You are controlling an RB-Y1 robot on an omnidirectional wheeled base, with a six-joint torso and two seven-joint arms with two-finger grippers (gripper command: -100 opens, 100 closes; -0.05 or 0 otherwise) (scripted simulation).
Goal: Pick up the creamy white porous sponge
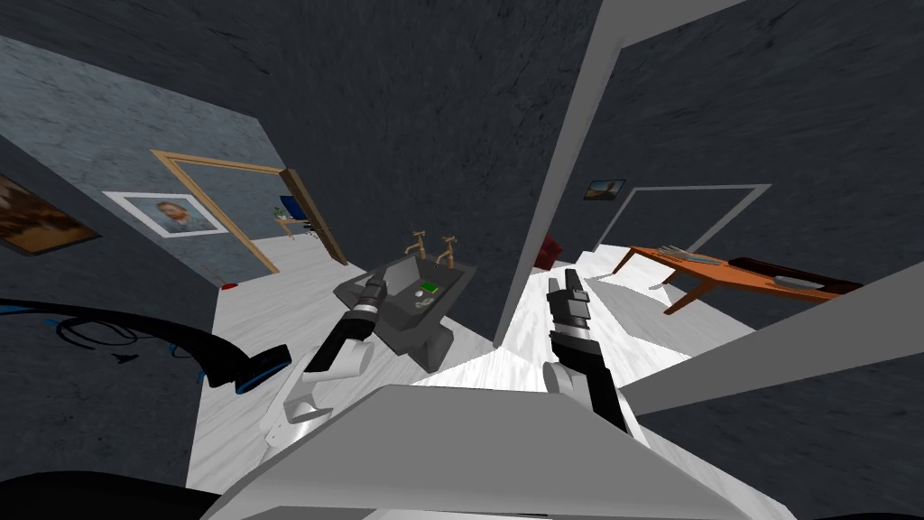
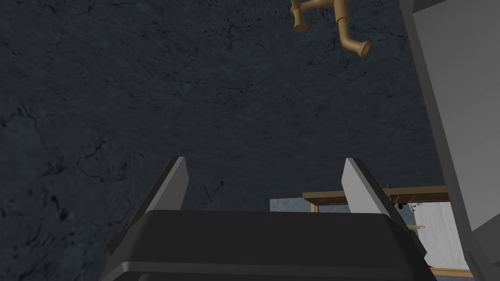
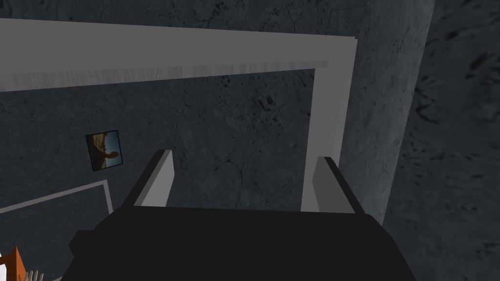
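**Left gripper at the sink's rim, both pincers wide**

Head view: The left gripper (image 1: 375,285) is hanging at the near left rim of a dark grey sink (image 1: 457,287) that is standing on a pale floor (image 1: 271,307). Two brass-coloured taps (image 1: 417,242) are rising from the sink's far edge. In the basin a small green thing (image 1: 429,289) is lying with a paler scrap (image 1: 421,303) just beside it. Both are too small to tell whether either one is the sponge, so its place cannot be fixed closer than that. The right gripper (image 1: 570,287) is reaching forward on the other side of a grey wall edge (image 1: 559,162), well apart from the sink. Beyond it a low orange-brown table (image 1: 722,271) is standing in the next room. To the left a portrait (image 1: 171,215) is hanging beside a wooden door frame (image 1: 244,212).

Left wrist view: The hand is looking up along a dark, rough wall (image 2: 195,97). Its two fingers (image 2: 176,183) are standing wide apart with nothing between them. The taps are showing past the fingertips, well apart from them, with their spouts curving away from the wall. The wooden door frame is showing beside the right-hand finger.

Right wrist view: This arm's fingers (image 3: 158,178) are also standing wide apart and gripping nothing, pointing at a dark wall.
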